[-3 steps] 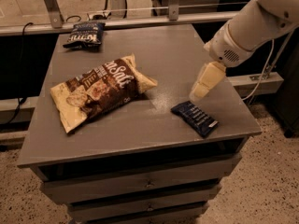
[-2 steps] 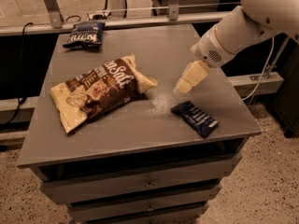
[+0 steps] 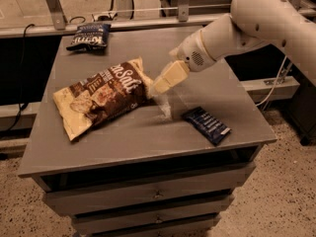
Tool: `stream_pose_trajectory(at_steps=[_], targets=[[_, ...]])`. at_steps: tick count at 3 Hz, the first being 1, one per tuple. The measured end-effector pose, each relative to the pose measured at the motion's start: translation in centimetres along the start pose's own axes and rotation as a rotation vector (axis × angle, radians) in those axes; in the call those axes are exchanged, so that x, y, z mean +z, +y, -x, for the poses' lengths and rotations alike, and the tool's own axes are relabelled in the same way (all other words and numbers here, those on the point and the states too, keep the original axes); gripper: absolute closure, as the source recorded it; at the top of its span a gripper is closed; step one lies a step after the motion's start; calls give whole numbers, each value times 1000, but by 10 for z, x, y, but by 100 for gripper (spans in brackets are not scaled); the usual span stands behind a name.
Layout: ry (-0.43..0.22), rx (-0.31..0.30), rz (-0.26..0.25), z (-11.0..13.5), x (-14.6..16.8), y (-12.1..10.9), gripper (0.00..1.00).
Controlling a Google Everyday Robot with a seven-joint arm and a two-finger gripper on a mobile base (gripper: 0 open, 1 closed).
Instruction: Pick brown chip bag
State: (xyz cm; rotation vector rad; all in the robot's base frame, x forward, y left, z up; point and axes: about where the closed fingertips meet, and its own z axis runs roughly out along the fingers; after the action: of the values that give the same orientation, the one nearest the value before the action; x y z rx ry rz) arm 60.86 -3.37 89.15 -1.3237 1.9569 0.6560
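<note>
The brown chip bag lies flat on the grey cabinet top, left of centre, with cream-yellow ends and white "Sea Salt" lettering. My gripper hangs from the white arm that reaches in from the upper right. Its tip is just beside the bag's right end, slightly above the surface.
A small dark blue chip bag lies at the back left corner. A small flat dark blue wrapper lies right of centre near the front. The cabinet has drawers below. A rail and cables run behind it.
My arm has swung left across the cabinet top, from above the blue wrapper to the right end of the brown chip bag. The objects have not moved.
</note>
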Motion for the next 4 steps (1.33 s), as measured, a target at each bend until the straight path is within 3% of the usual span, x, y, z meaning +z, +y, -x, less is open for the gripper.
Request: stream_pose_trajectory(at_steps=[2,3,4], targets=[[-83,34,119,26,61,45,0],[-106,66,154,30,83,57,23],[-117,81,157,30,86,59,46]])
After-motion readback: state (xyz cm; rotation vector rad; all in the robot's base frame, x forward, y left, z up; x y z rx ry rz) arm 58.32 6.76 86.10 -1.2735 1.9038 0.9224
